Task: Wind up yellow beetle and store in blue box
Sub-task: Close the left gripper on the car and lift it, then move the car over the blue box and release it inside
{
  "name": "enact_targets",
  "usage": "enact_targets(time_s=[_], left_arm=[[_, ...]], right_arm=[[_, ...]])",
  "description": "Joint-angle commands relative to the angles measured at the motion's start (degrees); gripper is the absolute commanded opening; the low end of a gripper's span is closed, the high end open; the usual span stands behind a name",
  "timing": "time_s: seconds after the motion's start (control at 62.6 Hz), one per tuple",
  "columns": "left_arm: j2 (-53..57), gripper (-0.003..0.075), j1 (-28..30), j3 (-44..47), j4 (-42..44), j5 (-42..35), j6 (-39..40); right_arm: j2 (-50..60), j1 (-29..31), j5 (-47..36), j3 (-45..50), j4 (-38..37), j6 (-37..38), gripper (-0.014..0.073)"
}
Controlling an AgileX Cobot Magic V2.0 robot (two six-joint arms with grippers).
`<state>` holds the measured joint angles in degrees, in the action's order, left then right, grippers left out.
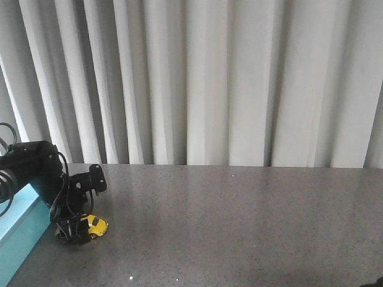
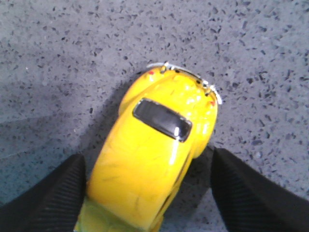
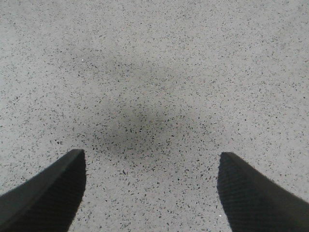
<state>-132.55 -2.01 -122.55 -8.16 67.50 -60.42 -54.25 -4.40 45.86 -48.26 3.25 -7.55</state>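
Note:
The yellow beetle stands on its wheels on the grey speckled table, just right of the blue box at the left edge. My left gripper is down at the table around the car. In the left wrist view the beetle lies between the two black fingers of the left gripper, which is open. One finger touches the car's side; the other finger stands a little apart from it. My right gripper is open over bare table, holding nothing.
The grey speckled table stretches to the right of the car. Pale curtains hang along its far edge. The left arm's black body and cables lean over the box's far end.

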Motion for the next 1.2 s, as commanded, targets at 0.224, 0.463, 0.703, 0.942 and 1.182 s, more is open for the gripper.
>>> enact_targets(time_s=[0.224, 0.463, 0.703, 0.942, 1.182], left_arm=[[3.6, 0.0279, 0.2, -1.8, -2.4, -0.3, -0.2], [5.8, 0.0251, 0.2, -1.8, -6.0, 0.9, -0.2], [10.8, 0.0251, 0.2, -1.8, -9.1, 1.8, 0.5], [16.6, 0.0251, 0.2, -1.8, -6.7, 2.5, 8.2], [22.6, 0.0251, 1.6, -1.8, 4.0, 2.8, 25.4]], right_arm=[[0.7, 0.1, -2.9, -1.4, 0.0, -0.1, 0.0547], [0.7, 0.1, -2.7, -1.4, 0.0, -0.1, 0.0547], [0.7, 0.1, -2.7, -1.4, 0.0, -0.1, 0.0547], [0.7, 0.1, -2.7, -1.4, 0.0, -0.1, 0.0547], [0.7, 0.1, -2.7, -1.4, 0.0, -0.1, 0.0547]])
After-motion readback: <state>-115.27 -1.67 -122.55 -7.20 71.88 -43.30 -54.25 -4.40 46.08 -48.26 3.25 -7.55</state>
